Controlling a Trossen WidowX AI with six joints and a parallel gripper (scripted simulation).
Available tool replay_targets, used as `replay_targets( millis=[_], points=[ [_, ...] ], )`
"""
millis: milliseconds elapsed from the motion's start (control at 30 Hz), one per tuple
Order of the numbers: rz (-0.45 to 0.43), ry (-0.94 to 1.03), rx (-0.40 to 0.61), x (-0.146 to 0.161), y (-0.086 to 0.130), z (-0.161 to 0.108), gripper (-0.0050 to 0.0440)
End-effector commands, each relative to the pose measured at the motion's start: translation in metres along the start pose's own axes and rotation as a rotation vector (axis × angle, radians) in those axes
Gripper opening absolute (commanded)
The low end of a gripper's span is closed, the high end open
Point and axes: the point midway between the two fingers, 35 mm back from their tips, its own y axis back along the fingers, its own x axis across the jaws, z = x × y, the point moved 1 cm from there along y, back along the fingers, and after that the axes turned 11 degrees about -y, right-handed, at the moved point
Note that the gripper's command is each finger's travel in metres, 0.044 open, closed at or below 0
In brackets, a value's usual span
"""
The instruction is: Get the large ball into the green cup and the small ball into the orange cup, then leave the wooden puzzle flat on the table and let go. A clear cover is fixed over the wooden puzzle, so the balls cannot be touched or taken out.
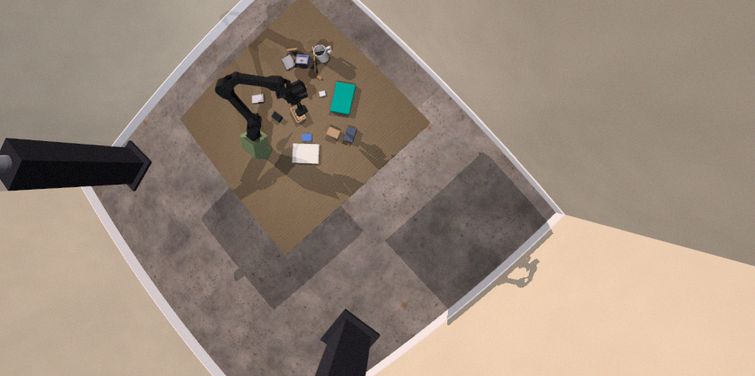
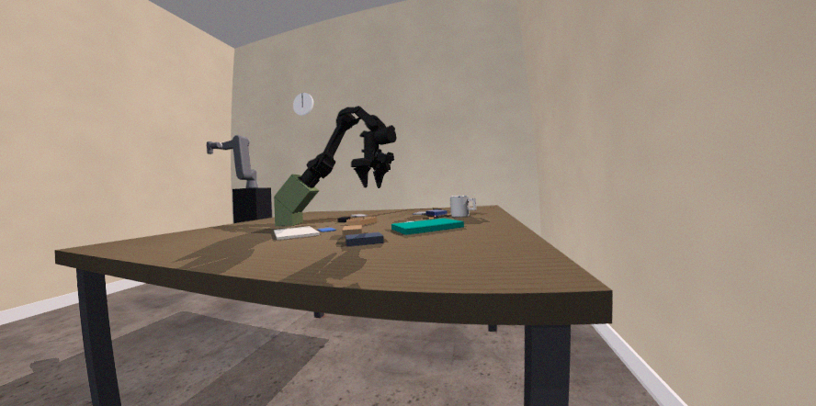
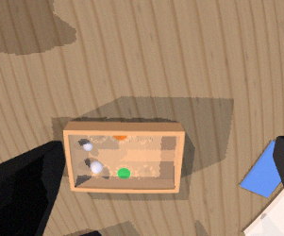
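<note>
The wooden puzzle (image 3: 125, 157) lies flat on the table, a shallow wooden box under a clear cover. Inside, a large white ball (image 3: 96, 167) and a small grey ball (image 3: 87, 145) sit at its left end. A green cup (image 3: 123, 174) is at the bottom edge and an orange cup (image 3: 121, 138) at the top edge. My gripper (image 3: 173, 150) is open and empty, high above the puzzle, with one finger at the lower left and one at the right edge of the wrist view. In the side view the gripper (image 2: 372, 175) hangs well above the table. From overhead the puzzle (image 1: 298, 117) lies under the gripper (image 1: 300, 108).
A blue tile (image 3: 260, 175) and a white pad (image 3: 275, 226) lie to the right. A teal box (image 1: 343, 98), a mug (image 1: 320, 53), a tan block (image 1: 332, 132) and a dark block (image 1: 349, 134) lie further off.
</note>
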Motion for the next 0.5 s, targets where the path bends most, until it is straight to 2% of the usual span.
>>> replay_targets(
  millis=[0,67,133,467],
  points=[
    [0.005,0.274,0.001,0.007,-0.009,-0.015,0.0440],
    [0.005,0.274,0.001,0.007,-0.009,-0.015,0.0440],
    [0.010,0.480,0.002,0.010,-0.016,-0.025,0.0440],
    [0.032,1.150,-0.005,0.022,-0.040,-0.064,0.0440]
  ],
)
